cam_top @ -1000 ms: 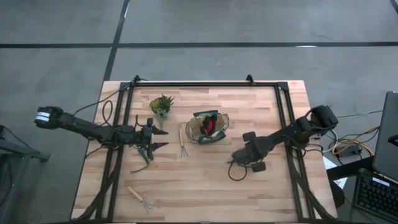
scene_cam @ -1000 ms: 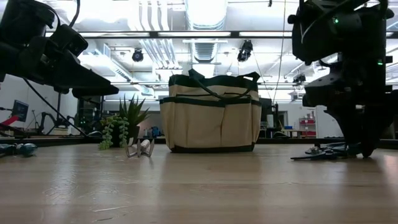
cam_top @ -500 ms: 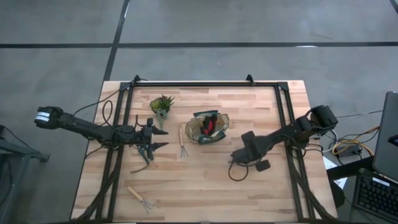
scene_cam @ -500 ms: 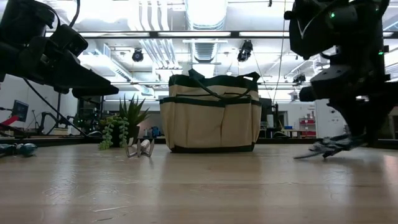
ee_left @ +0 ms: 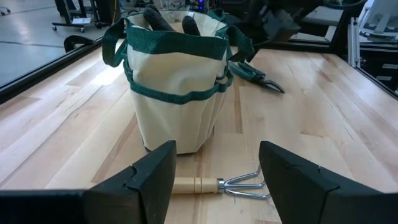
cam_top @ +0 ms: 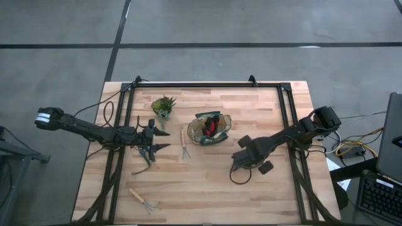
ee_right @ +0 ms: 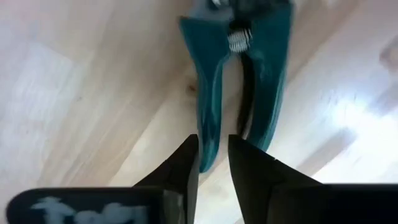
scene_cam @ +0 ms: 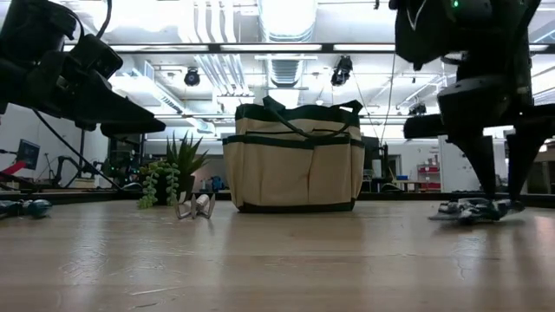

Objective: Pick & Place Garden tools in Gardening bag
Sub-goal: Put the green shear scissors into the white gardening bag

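The tan gardening bag with green trim stands mid-table, with a red-and-black glove inside. One wooden-handled fork lies on the table left of the bag and also shows in the left wrist view. A second fork lies near the front left. The teal-handled pruning shears lie right of the bag, under my right gripper, which is shut on them. My left gripper hovers open and empty left of the first fork. My right gripper pinches one handle of the pruning shears near its free end between its two fingers. The fingers come from above, pointing down. The shears sit about level at table height; whether they are lifted clear I cannot tell.
A small spiky green plant stands far-left of the bag. A black frame runs along the table's far and side edges. Cables and a laptop lie off the right edge. Bare wood lies along the near edge.
My right gripper has turned about over the pruning shears and shifted a little toward the table's left. One end of the shears tipped up half a second ago; they now sit about level again, shifted along the table.
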### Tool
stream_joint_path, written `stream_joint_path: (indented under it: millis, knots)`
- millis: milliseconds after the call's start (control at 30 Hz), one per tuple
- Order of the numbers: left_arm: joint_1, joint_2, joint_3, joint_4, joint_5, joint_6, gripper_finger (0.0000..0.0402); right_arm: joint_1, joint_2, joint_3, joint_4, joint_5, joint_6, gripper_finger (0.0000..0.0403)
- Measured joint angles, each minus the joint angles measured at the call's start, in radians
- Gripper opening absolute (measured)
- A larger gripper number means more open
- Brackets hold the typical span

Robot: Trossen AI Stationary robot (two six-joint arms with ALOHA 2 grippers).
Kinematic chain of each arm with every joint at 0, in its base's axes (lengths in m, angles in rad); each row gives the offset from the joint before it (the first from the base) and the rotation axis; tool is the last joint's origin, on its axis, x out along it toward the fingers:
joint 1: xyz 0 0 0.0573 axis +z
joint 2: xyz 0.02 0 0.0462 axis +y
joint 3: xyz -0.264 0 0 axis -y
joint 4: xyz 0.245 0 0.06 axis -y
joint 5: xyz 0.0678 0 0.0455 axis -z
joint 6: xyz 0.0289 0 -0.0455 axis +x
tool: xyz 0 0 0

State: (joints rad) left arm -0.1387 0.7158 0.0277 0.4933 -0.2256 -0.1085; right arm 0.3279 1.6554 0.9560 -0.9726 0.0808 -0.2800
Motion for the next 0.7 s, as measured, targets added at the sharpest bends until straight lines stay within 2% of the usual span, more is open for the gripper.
stream_joint_path:
  millis: [100,167,267,367,433,633,700]
  knots:
    - [0.0,0.0,0.0,0.0,0.0,0.0,0.0234,0.002,0.0,0.001,0.021,0.012,-0.103,0.0102]
    - [0.0,0.0,0.0,0.0,0.0,0.0,0.0234,0.002,0.0,0.009,0.03,0.052,-0.059,0.011]
    - [0.0,0.0,0.0,-0.001,0.0,0.0,0.0234,0.002,0.0,0.028,0.022,0.115,0.093,0.0119]
    - [0.0,0.0,0.0,-0.001,0.0,0.0,0.0234,0.003,0.0,0.048,0.01,0.116,0.212,0.0124]
    - [0.0,0.0,0.0,-0.001,0.0,0.0,0.0234,0.005,0.0,0.056,0.016,0.078,0.31,0.0125]
    - [0.0,0.0,0.0,-0.001,0.0,0.0,0.0234,0.006,0.0,0.05,0.008,-0.029,0.78,0.0121]
    - [0.0,0.0,0.0,-0.001,0.0,0.0,0.0234,0.006,-0.003,0.05,0.01,-0.095,0.894,0.0122]
